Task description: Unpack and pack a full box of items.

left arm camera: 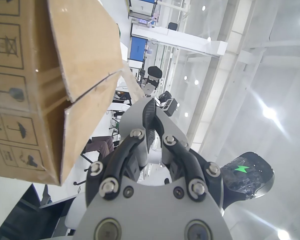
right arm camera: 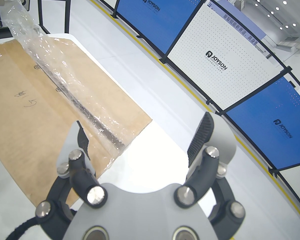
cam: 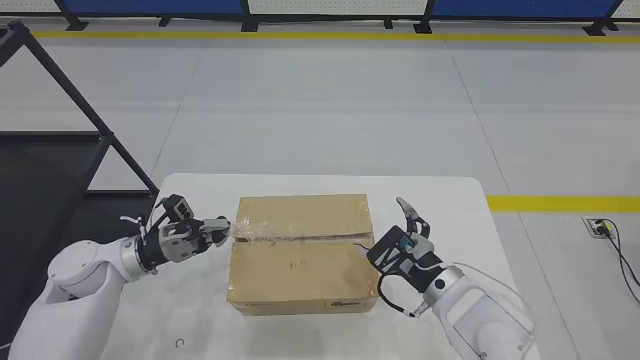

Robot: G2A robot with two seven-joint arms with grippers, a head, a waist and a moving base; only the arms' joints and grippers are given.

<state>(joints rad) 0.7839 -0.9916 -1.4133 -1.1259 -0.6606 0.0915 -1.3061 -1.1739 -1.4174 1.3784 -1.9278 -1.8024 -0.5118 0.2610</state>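
Cardboard box (cam: pixel 300 260) could slide on the desk (cam: pixel 450 200), I judge, because my right gripper (right arm camera: pixel 142 122), spread wide with one finger over the lid's near corner, pins nothing. Clear tape (right arm camera: pixel 65 76) runs along the seam away from it and lifts at the far end. There my left gripper (left arm camera: pixel 152 116) is pinched shut on it, just off the box. A crooked pull may tear the strip or let it slip.

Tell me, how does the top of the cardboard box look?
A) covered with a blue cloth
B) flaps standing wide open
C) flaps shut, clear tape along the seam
C: the box has its flaps lying flat, and crinkled clear tape runs along the middle seam.
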